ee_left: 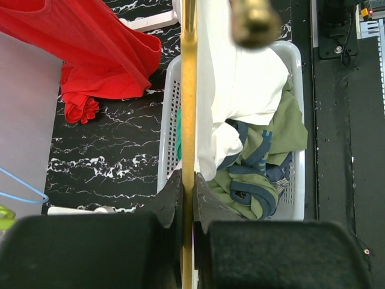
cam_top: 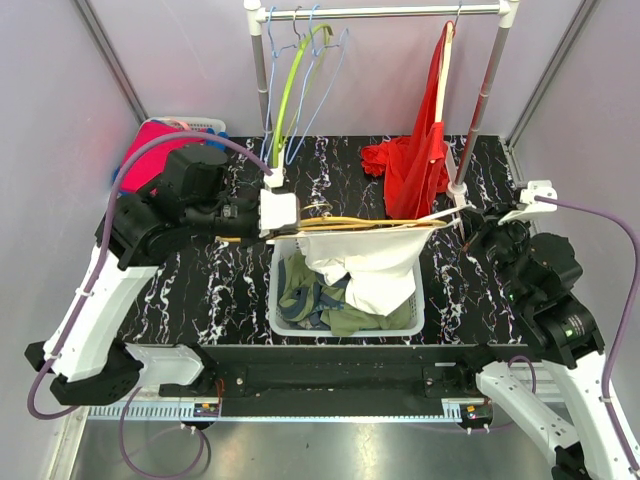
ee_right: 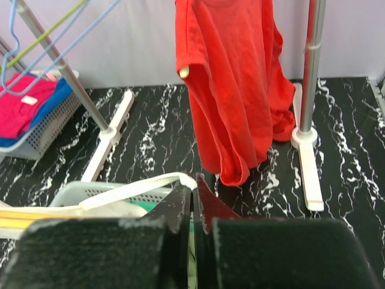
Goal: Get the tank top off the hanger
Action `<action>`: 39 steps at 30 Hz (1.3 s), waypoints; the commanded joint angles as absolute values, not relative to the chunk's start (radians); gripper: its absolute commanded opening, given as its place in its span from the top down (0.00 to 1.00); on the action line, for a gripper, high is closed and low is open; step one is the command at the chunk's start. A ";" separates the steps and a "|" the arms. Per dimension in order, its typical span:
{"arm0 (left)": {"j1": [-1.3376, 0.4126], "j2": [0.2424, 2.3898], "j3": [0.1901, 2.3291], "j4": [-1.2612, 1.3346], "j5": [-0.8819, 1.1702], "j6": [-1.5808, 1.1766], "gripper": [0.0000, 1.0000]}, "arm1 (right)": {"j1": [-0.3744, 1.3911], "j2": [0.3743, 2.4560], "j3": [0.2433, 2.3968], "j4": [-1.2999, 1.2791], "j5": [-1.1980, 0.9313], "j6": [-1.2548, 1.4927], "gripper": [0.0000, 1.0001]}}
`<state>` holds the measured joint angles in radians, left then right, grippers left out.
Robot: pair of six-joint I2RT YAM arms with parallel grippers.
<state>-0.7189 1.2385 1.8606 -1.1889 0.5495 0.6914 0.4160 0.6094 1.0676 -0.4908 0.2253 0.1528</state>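
Our left end effector grips the hanger, our right end effector pinches a strap of the tank top, but the top is not off yet.

The white tank top drapes from a yellow hanger lying level, left to right, its hem sagging into the basket.

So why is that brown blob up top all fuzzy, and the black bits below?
Left wrist view: the brown blob and the left gripper's black fingers sit too near the lens, so they blur; the white plastic basket is sharp. Right wrist view: the right gripper's black fingers blur too; the hanging red shirt is crisp.
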 commanded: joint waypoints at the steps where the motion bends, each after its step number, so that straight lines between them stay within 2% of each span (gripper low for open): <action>1: -0.718 1.219 1.931 -1.172 0.592 0.703 1.00 | 0.413 0.632 1.085 -0.532 0.154 0.135 1.00; 6: -0.718 1.235 1.977 -1.140 0.575 0.667 1.00 | 0.413 0.595 1.026 -0.571 -0.081 0.141 0.98; 9: -0.718 1.252 2.005 -1.128 0.587 0.652 1.00 | 0.413 0.577 1.000 -0.603 -0.230 0.120 0.76; 10: -0.719 1.258 2.011 -1.126 0.592 0.652 1.00 | 0.413 0.577 1.006 -0.615 -0.271 0.111 0.64; 11: -0.718 1.261 2.016 -1.124 0.594 0.650 1.00 | 0.413 0.575 1.017 -0.630 -0.273 0.103 0.60; 13: -0.718 1.259 2.010 -1.123 0.592 0.649 1.00 | 0.414 0.563 1.063 -0.678 -0.268 0.060 0.38; 16: -0.718 1.249 1.977 -1.121 0.583 0.655 1.00 | 0.413 0.509 1.127 -0.715 -0.258 0.005 0.28; 17: -0.718 1.244 1.962 -1.121 0.578 0.655 1.00 | 0.413 0.497 1.147 -0.725 -0.258 -0.047 0.19; 25: -0.716 1.247 1.916 -1.144 0.630 0.698 1.00 | 0.413 0.525 1.368 -0.767 -0.258 -0.193 0.16; 29: -0.716 1.258 1.917 -1.209 0.744 0.782 1.00 | 0.413 0.622 1.440 -0.785 -0.366 -0.265 0.16; 39: -0.716 1.285 1.882 -1.287 0.834 0.867 1.00 | 0.413 0.790 1.571 -0.914 -0.651 -0.319 0.24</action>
